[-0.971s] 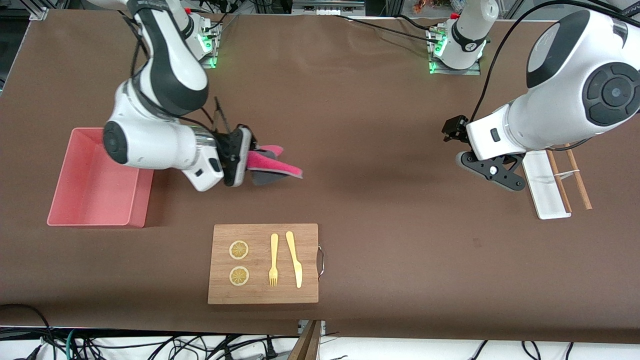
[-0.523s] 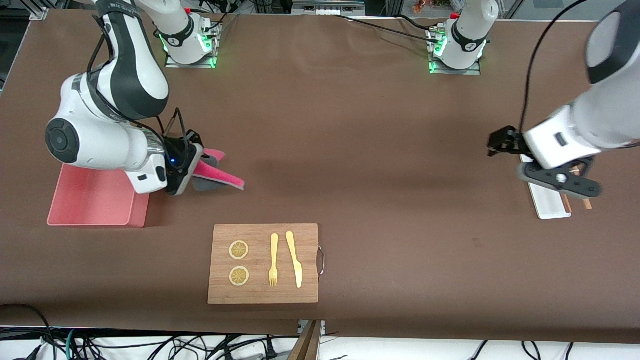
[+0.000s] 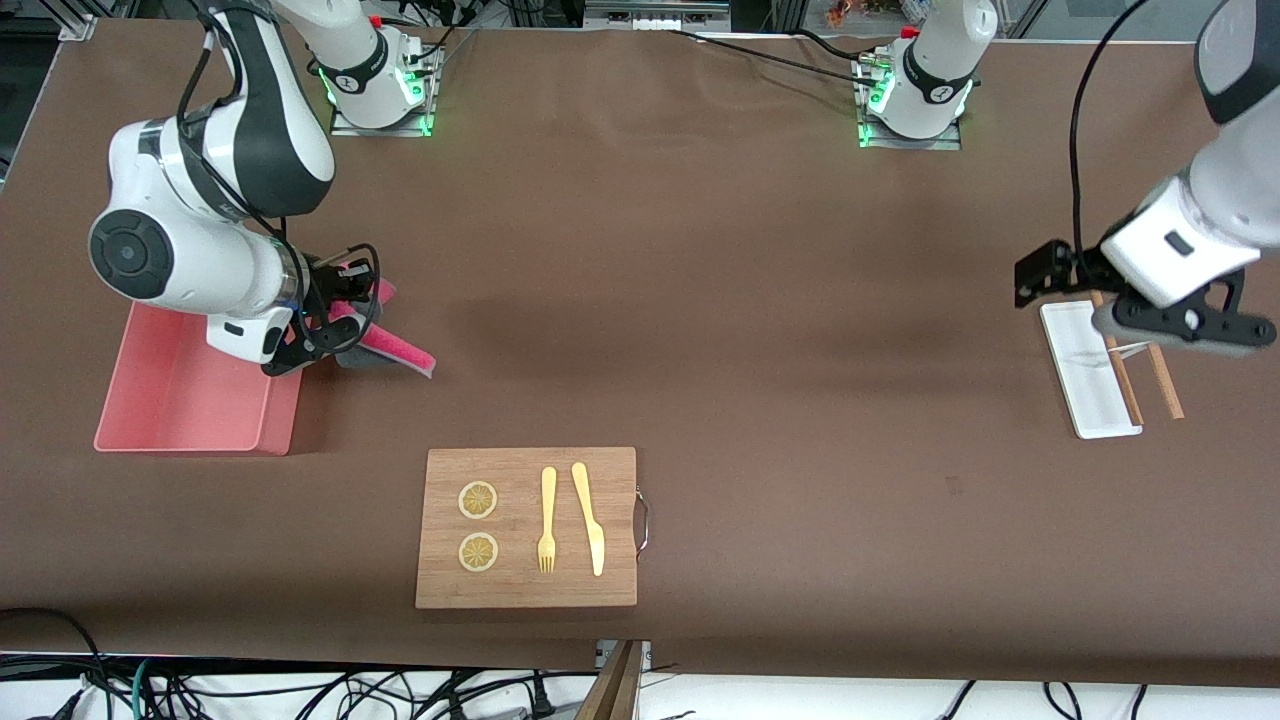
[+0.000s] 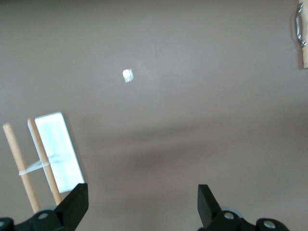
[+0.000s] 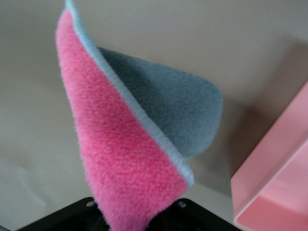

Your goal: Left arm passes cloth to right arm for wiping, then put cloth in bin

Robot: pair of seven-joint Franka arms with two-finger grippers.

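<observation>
The right gripper is clamped tight on the cloth, which hangs from it in the air just beside the bin's wall on the side toward the left arm. The pink face and the grey face both show, with a pale blue hem running between them in the right wrist view, and the loose end trails out over bare brown table, not over the bin. The right arm comes down from its base and folds back on itself, its big elbow joint hanging above the bin's edge farthest from the front camera, the wrist turned sideways so the cloth points toward the middle of the table.

The bin sits at the right arm's end of the table, its inside bare where it shows. Between the cloth and the cutting board lies a clear strip of table; the board is nearer the front camera, carrying two lemon slices, a fork and a knife.

The middle of the table is wide open all the way across. At the left arm's end, the left gripper hangs over the small whiteboard with its fingers spread wide and nothing between them. The two wooden sticks on the whiteboard are the legs of its stand.
</observation>
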